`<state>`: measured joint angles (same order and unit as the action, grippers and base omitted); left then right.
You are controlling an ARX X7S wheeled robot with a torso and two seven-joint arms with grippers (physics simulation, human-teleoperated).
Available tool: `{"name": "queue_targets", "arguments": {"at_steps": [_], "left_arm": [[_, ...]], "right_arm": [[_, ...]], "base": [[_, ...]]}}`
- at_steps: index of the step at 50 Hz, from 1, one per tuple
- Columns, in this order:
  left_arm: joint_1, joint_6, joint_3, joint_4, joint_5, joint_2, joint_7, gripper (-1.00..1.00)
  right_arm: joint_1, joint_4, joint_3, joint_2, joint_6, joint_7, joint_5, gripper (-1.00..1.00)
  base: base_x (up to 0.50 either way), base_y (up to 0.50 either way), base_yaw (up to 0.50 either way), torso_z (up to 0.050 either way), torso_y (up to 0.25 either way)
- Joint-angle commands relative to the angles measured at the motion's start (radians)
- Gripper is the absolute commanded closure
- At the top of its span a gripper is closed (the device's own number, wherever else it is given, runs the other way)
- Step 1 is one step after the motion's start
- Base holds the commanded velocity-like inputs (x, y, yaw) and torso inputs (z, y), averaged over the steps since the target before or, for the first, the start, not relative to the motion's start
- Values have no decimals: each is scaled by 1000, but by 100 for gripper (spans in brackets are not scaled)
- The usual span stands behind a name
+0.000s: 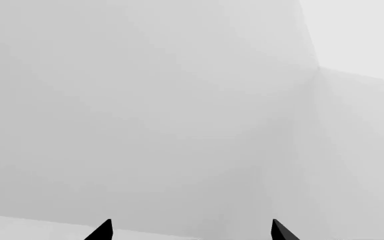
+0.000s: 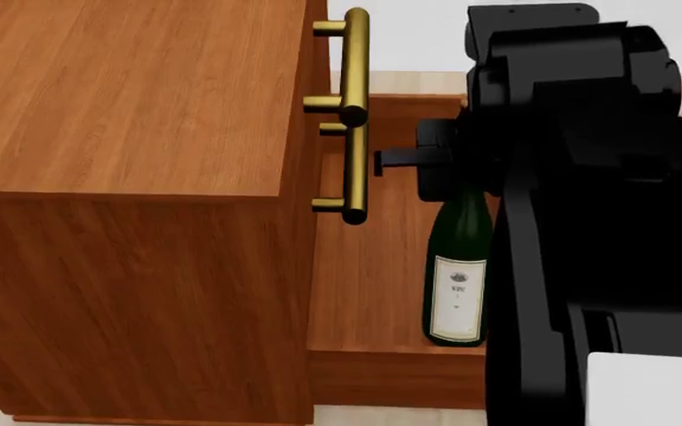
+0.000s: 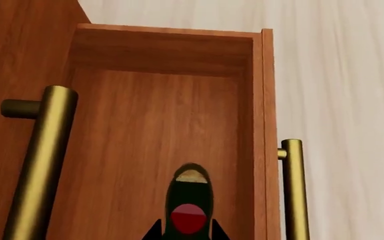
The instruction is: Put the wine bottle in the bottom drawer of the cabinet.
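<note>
The wine bottle is upright inside the pulled-out bottom drawer of the cabinet, its base at or just above the drawer floor. My right gripper holds its neck from above. In the right wrist view the bottle sits between my right gripper's two fingertips, which press against its sides, above the drawer's floor and far wall. The left wrist view gives only pale grey surfaces; my left gripper is open with nothing in it.
Brass bar handles of the upper drawers stick out over the open drawer, close to the bottle's neck. The bottom drawer's own handle runs along its front. My black right arm fills the head view's right. Pale floor lies beyond.
</note>
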<state>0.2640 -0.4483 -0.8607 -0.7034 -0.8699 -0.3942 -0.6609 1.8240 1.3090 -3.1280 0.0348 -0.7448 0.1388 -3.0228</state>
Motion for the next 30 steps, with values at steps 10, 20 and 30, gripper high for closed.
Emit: {"name": "queue_targets", "arguments": {"at_steps": [10,20,30], "left_arm": [[-16,17,8,12,19,13,14,-100],[-16,17,8,12,19,13,14,-100],[-16,17,8,12,19,13,14,-100]], "right_arm": [[-22,0,-5,6,32,0,14,100],[-22,0,-5,6,32,0,14,100],[-22,0,-5,6,32,0,14,100]], "base": [[0,0,0,0,0],[0,0,0,0,-2],[0,0,0,0,0]]}}
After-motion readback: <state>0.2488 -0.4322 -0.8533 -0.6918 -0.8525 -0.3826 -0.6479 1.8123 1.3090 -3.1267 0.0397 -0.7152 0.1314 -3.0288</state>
